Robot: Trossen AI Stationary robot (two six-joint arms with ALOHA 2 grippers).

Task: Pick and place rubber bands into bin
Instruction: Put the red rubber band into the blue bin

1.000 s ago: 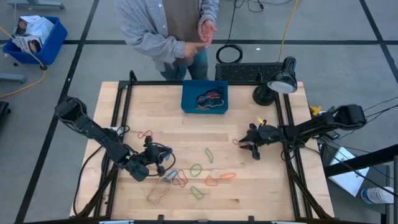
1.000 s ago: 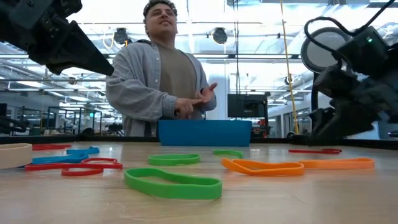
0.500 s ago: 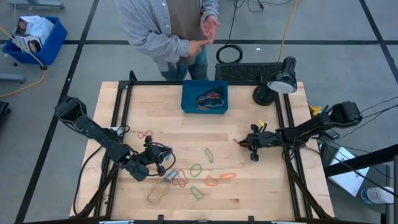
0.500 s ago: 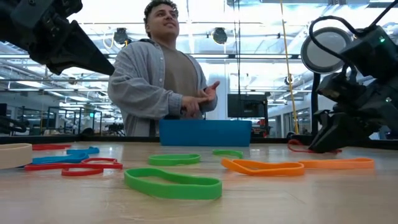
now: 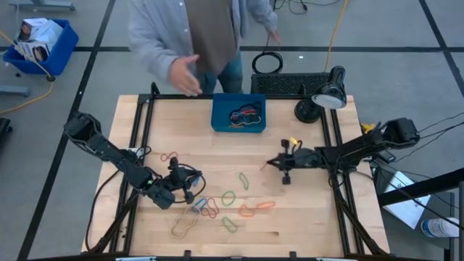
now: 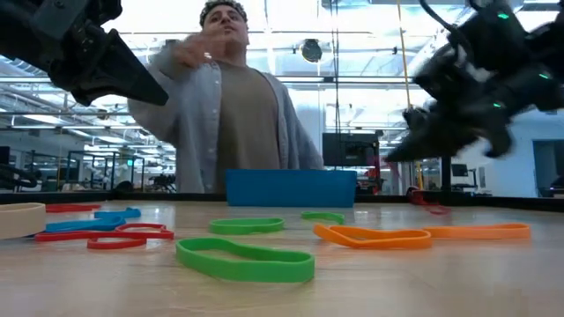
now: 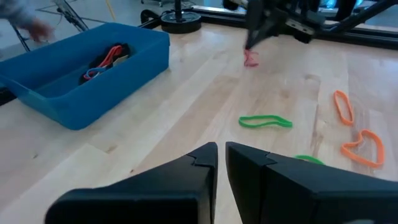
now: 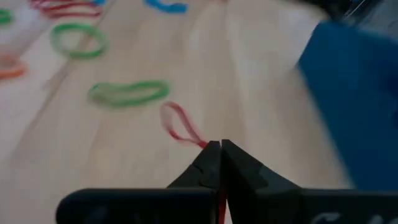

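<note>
Red rubber band (image 8: 180, 123) hangs pinched between my right fingers (image 8: 221, 149), which are clenched on one end of the loop while the rest trails down toward the pale wooden surface (image 5: 290, 225). From above, my right gripper (image 5: 281, 164) sits over the middle-right of the surface, nearer to me than the small blue bin (image 5: 238, 114) and off to its right. That bin stands at the far edge of the surface and already holds a tangle of bands in red, black and blue (image 7: 102, 60).

Loose rubber bands lie scattered across the near-centre of the surface: a green loop (image 5: 243, 179), another green one (image 5: 228, 197), an orange pair (image 5: 255, 208), a blue and red cluster (image 5: 205, 208), a tan loop (image 5: 183, 225), and a red one (image 5: 169, 156) farther to the left.

My left gripper (image 5: 183, 190) waits well above the surface at the near left, beside the blue and red cluster. Its fingers (image 7: 186, 180) are nearly closed with a narrow gap between them.

A person in a grey shirt (image 5: 196, 32) stands just beyond the far edge, one hand (image 5: 185, 74) reaching out near the bin. A black desk lamp (image 5: 322, 98) stands at the far right corner.
</note>
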